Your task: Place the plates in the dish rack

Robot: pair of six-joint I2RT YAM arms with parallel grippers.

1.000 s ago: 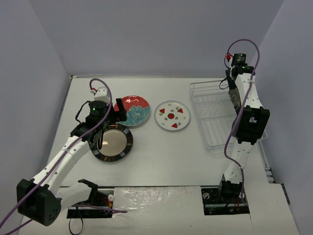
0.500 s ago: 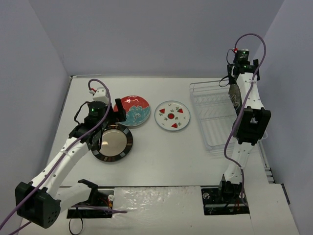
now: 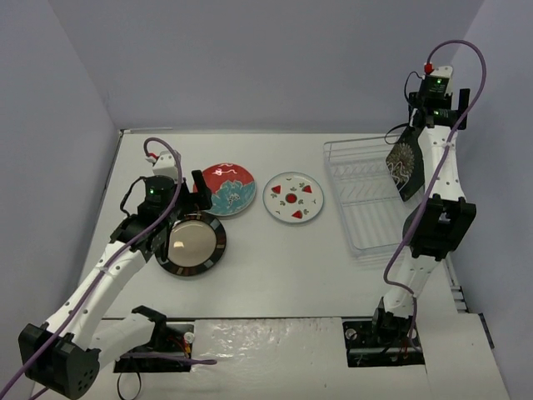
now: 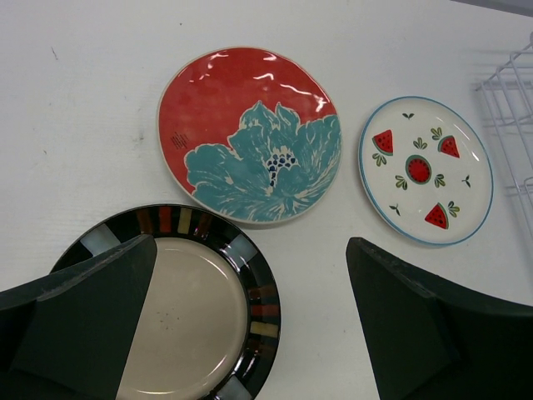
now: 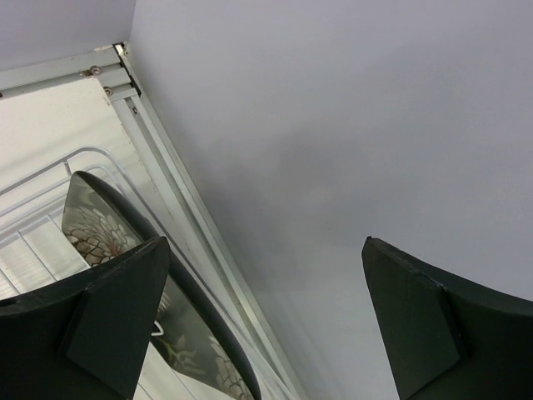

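The square black plate (image 3: 404, 167) with white flowers stands on edge in the dish rack (image 3: 360, 218), leaning at its far right side. My right gripper (image 3: 435, 112) hangs open above it, holding nothing; in the right wrist view the square black plate (image 5: 108, 242) shows below my right gripper (image 5: 266, 242). My left gripper (image 3: 181, 212) is open over the black-rimmed plate (image 3: 193, 243). In the left wrist view my left gripper (image 4: 251, 250) straddles the black-rimmed plate's (image 4: 200, 317) right rim. The red-and-teal plate (image 4: 250, 133) and the watermelon plate (image 4: 425, 171) lie flat beyond.
The red-and-teal plate (image 3: 227, 187) overlaps the black-rimmed plate's far edge. The watermelon plate (image 3: 293, 197) lies between it and the rack. Grey walls close off the table on the left, back and right; the rack sits close to the right wall.
My right gripper has opened, let go of the square black plate in the rack, and risen above it. My left gripper has shifted slightly over the black-rimmed plate.
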